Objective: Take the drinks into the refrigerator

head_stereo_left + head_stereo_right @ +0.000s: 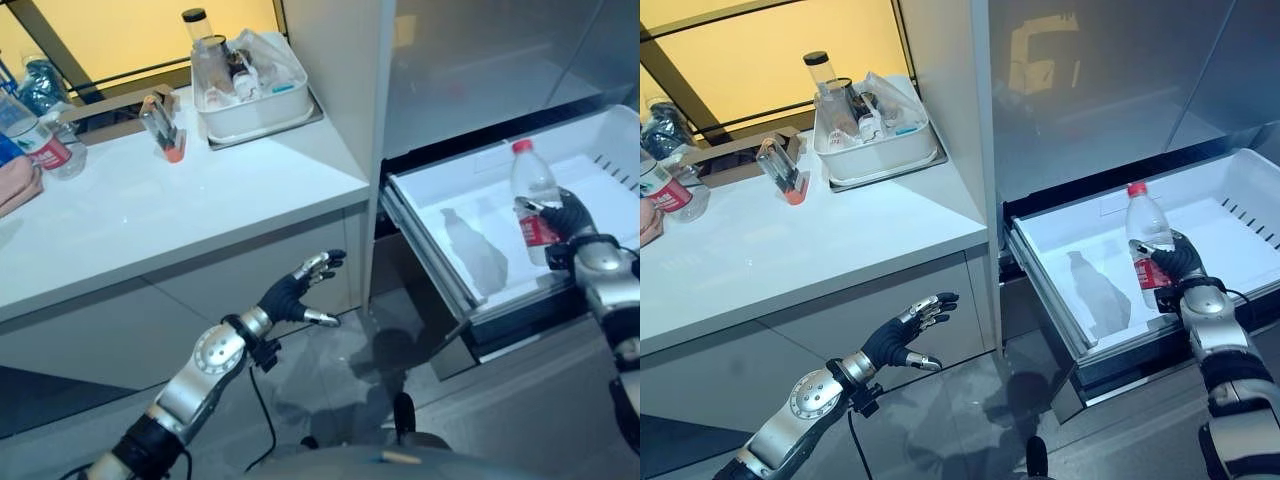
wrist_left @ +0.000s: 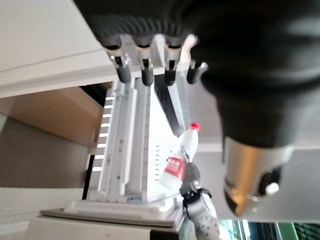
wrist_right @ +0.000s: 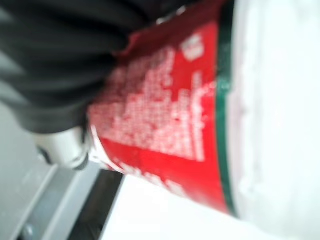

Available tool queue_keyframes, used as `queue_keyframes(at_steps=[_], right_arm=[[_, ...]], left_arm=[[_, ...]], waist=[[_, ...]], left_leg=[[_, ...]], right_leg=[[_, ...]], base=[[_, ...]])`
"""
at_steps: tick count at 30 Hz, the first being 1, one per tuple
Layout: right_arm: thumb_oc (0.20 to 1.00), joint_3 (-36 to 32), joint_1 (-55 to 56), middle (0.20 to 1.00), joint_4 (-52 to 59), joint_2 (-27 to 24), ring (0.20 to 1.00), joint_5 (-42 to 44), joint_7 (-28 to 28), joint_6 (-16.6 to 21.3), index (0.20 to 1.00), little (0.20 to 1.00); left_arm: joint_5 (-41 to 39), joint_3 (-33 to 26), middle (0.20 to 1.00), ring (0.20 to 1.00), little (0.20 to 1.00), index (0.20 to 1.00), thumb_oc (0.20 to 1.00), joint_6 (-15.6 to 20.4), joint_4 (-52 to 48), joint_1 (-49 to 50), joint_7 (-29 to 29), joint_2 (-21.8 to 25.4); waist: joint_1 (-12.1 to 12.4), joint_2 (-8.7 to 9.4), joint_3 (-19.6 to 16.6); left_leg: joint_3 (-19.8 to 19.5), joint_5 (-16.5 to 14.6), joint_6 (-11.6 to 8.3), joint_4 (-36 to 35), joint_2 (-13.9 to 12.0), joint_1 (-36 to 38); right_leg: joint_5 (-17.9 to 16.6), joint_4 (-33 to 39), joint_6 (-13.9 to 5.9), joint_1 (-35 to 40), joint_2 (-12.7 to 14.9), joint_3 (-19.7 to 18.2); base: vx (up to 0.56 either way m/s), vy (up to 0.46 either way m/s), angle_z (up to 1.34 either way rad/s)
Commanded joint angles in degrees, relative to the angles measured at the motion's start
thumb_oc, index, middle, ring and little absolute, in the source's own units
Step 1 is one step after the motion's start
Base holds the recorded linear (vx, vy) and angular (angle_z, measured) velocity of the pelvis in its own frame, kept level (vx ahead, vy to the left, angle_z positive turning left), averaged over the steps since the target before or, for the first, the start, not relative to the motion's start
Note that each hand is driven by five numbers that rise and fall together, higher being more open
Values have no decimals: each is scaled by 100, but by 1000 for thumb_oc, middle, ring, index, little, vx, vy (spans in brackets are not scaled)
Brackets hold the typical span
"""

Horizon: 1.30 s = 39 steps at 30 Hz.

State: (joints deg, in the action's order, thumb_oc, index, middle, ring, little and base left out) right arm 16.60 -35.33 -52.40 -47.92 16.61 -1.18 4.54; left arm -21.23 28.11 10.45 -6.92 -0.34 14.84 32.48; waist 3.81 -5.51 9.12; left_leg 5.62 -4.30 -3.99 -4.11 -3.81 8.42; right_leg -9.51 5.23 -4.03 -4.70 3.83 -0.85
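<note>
Silver-grey arms with round joint discs, black ribbed covers over wrists and backs of both hands, left hand (image 1: pixel 290 295) with silver fingers (image 1: pixel 314 266) tipped dark, right hand (image 1: pixel 570 218) dark-covered above a shiny metal cuff

The left hand (image 1: pixel 290 292) hangs low at seven o'clock with fingers relaxed and spread, while the right hand (image 1: pixel 568 217) at three o'clock is curled in a grasp.

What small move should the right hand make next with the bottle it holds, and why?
Probably lower it and let go. The right hand is curled round the water bottle, held tilted over the white floor of the open refrigerator drawer, so setting it down seems next. The left hand hangs open below the counter.
</note>
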Motion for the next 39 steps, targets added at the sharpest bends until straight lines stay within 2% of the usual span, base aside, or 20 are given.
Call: queue_keyframes(at_steps=[1,2,8,9,12,13,14,15,16,17,20,21,27,28,29,30,31,32,35,39], right_arm=[[200,324,-1484,200,-335,-127,200,-453,-337,291,200,200],[200,358,-1534,200,-363,-122,200,-452,-338,298,200,200],[200,1124,-1966,200,-931,146,200,-1742,-403,73,200,200],[200,1422,-1900,200,-971,286,200,-2438,-380,-12,200,200],[200,1985,-1714,200,-1026,514,200,-3737,-327,-134,200,200],[200,2257,-1469,200,-1228,819,200,-4314,-120,-136,200,200],[200,2264,-1475,200,-1248,835,200,-4327,-127,-128,200,200],[200,2496,-1337,200,-1401,1204,200,-4820,-77,-195,200,200],[200,2500,-1346,200,-1420,1221,200,-4829,-86,-191,200,200],[200,2497,-1191,200,-1481,1555,200,-4982,-38,-282,200,200],[200,2364,-1070,200,-1747,1946,200,-4891,-89,-407,200,200],[200,2395,-953,200,-1826,2261,200,-4989,-131,-464,200,200],[200,2261,-795,200,-1640,2584,200,-4713,-187,-451,200,200],[228,2153,-781,228,-1351,2527,228,-4500,-214,-420,228,228],[322,2153,-776,322,-1335,2519,322,-4496,-208,-427,322,322],[576,2038,-831,576,-1069,2458,576,-4295,-238,-429,576,576],[576,2038,-831,576,-1069,2458,576,-4295,-238,-429,576,576],[1000,1909,-772,1000,-645,2323,1000,-4100,-304,-433,1000,1000],[1000,1588,-695,1000,-91,2081,1000,-3751,-452,-429,1000,1000],[1000,1141,-603,1000,-192,2052,1000,-3246,-682,-412,1000,1000]], left_arm=[[-216,108,1000,1000,1000,1000,1000,403,-340,-266,-133,212],[-216,91,1000,1000,1000,1000,1000,402,-340,-270,-135,202],[-165,21,1000,1000,1000,1000,1000,438,-482,-576,-324,153],[-38,-14,1000,1000,1000,1000,1000,461,-493,-636,-386,98],[113,-81,1000,1000,1000,1000,1000,516,-518,-734,-490,10],[201,-111,1000,1000,1000,1000,1000,543,-499,-812,-590,-94],[206,-114,1000,1000,1000,1000,1000,545,-495,-805,-593,-97],[319,-122,1000,1000,1000,1000,1000,574,-451,-884,-687,-162],[325,-125,1000,1000,1000,1000,1000,576,-448,-882,-692,-161],[446,-185,1000,1000,1000,1000,1000,566,-416,-944,-802,-220],[513,-206,1000,1000,1000,1000,1000,549,-378,-1016,-908,-293],[528,-262,1000,1000,1000,1000,1000,531,-361,-1066,-989,-354],[542,-472,1000,1000,1000,1000,1000,530,-268,-1043,-1155,-493],[570,-582,1000,1000,1000,1000,1000,531,-260,-997,-1219,-515],[571,-581,1000,1000,1000,1000,1000,530,-262,-997,-1221,-516],[628,-634,1000,1000,1000,1000,1000,521,-239,-976,-1264,-511],[628,-634,1000,1000,1000,1000,1000,521,-239,-976,-1264,-511],[662,-710,1000,1000,1000,1000,1000,519,-233,-926,-1309,-539],[708,-779,1000,1000,1000,1000,1000,513,-217,-883,-1342,-506],[880,-621,1000,1000,1000,1000,1000,469,-211,-1033,-1233,-380]], waist=[[88,428,221],[70,421,225],[150,385,496],[188,363,571],[229,329,704],[269,314,780],[260,315,771],[305,280,866],[297,284,862],[314,250,922],[325,222,997],[345,171,1096],[314,140,1226],[288,157,1248],[288,156,1249],[262,175,1264],[262,175,1264],[229,194,1286],[175,232,1298],[154,249,1251]], left_leg=[[-136,209,362,184,374,-705],[-139,212,363,188,375,-719],[-203,296,395,236,427,-997],[-215,323,406,240,440,-1036],[-264,356,411,246,454,-1138],[-293,381,418,245,466,-1204],[-297,379,418,246,465,-1208],[-327,404,424,252,473,-1277],[-330,403,424,255,473,-1283],[-344,431,429,254,489,-1333],[-375,465,435,236,501,-1365],[-382,509,441,210,516,-1408],[-424,590,441,133,544,-1489],[-430,591,447,111,553,-1497],[-430,592,448,110,554,-1496],[-427,593,451,102,556,-1503],[-427,593,451,102,556,-1503],[-421,597,455,81,559,-1496],[-418,602,459,72,567,-1511],[-429,577,474,55,571,-1476]], right_leg=[[630,-531,-234,215,29,97],[630,-538,-235,201,30,99],[548,-645,-235,-101,54,109],[532,-657,-232,-137,67,117],[502,-662,-229,-206,100,129],[486,-674,-228,-265,120,145],[489,-676,-228,-268,120,148],[476,-699,-227,-336,139,153],[478,-703,-227,-341,139,155],[465,-722,-227,-390,151,166],[455,-739,-220,-432,169,187],[435,-755,-221,-493,187,185],[422,-806,-218,-609,217,239],[423,-817,-219,-633,227,238],[425,-819,-220,-633,228,239],[428,-827,-222,-647,228,235],[428,-827,-222,-647,228,235],[431,-839,-224,-663,241,230],[425,-844,-229,-687,258,215],[436,-830,-247,-642,272,220]], base=[[-117,8,9],[-175,18,9],[-79,18,7],[-37,29,5],[-84,22,4],[-86,13,2],[-104,10,7],[-56,6,9],[-86,19,11],[-52,15,10],[-50,14,6],[-60,20,5],[-38,13,5],[-11,12,3],[0,0,0],[0,0,0],[0,0,0],[0,0,0],[0,0,0],[1,3,1]])
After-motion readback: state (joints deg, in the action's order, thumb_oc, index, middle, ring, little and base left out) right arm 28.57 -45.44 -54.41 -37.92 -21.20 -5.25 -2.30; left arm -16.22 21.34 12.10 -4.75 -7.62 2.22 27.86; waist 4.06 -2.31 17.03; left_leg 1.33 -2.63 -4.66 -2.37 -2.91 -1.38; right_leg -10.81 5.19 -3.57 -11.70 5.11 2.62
